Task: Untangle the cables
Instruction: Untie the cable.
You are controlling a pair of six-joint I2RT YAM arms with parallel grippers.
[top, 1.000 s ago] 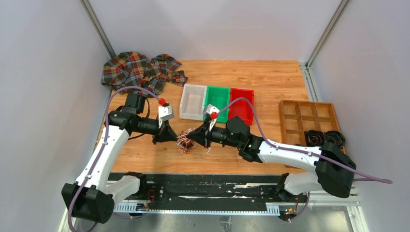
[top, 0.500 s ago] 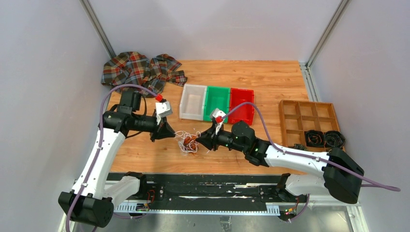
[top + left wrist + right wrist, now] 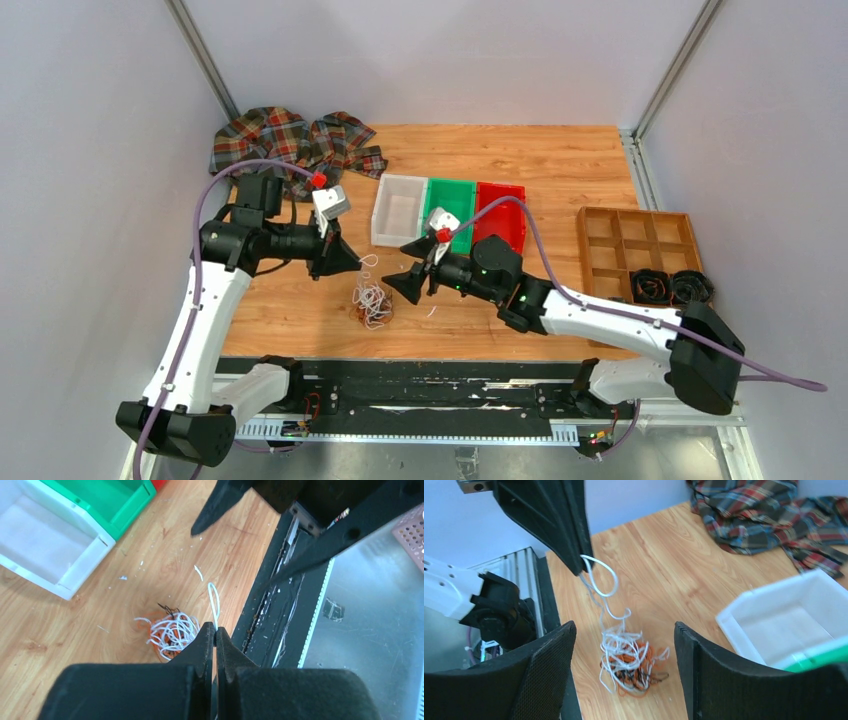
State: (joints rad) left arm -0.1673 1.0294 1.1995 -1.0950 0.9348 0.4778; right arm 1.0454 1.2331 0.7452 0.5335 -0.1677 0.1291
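We see in the right wrist view what the top view barely resolves: left gripper (image 3: pixel 583 569) pinched shut on one white strand (image 3: pixel 600 582) rising from the cables (image 3: pixel 629 665), hanging in the air below the gripper. Right gripper (image 3: pixel 410 266) spread wide, holding nothing. Wooden tray (image 3: pixel 583 250) holds dark coils (image 3: pixel 655 287) in its near compartments

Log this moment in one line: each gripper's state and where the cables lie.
left gripper: shut on white cable | right gripper: open, empty | cables: tangled bundle hanging from left gripper
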